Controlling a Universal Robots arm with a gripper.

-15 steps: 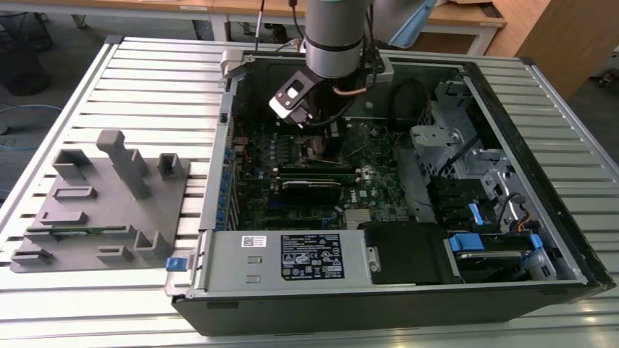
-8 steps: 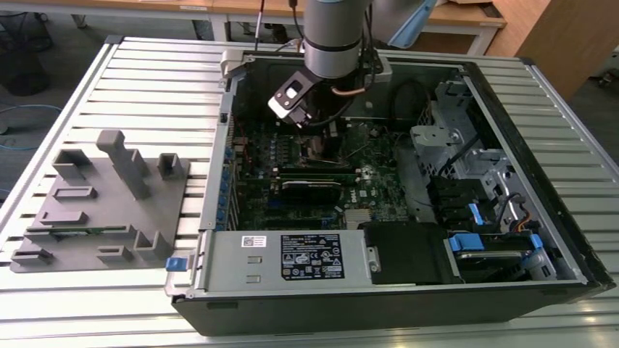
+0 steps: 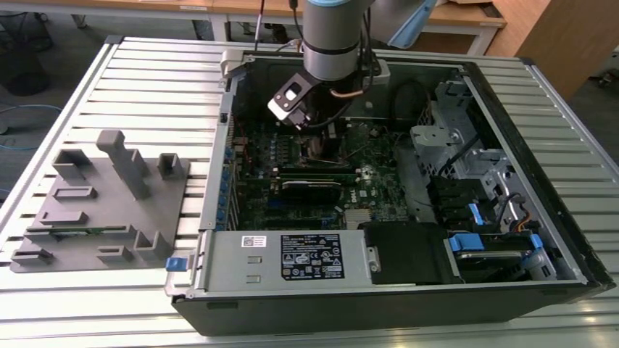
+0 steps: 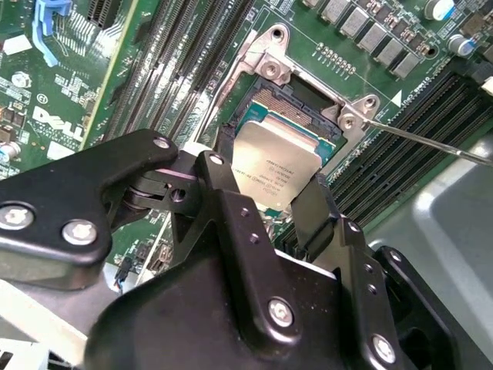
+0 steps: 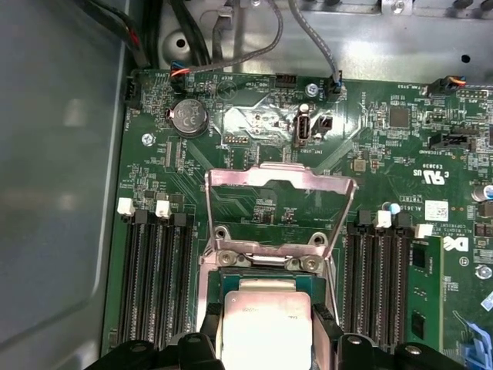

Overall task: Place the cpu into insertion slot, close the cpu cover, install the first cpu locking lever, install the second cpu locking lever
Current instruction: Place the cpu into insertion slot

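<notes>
The gripper (image 4: 266,183) pinches the cpu (image 4: 279,163) — pale, silvery, square-topped — at the insertion slot (image 4: 296,96).

Printed matter. The power supply housing (image 3: 222,264), at the near side of the case in the exterior view, carries a large black-and-white label (image 3: 312,255) of dense print and symbols. A small white barcode sticker (image 3: 254,241) sits to the exterior view's left of it. Neither is legible. The green circuit board (image 5: 370,139) bears white silkscreen lettering, component codes and a white sticker (image 5: 436,210). The cpu (image 4: 276,171) has fine dark lines of print on its metal top, too small to make out.
</notes>
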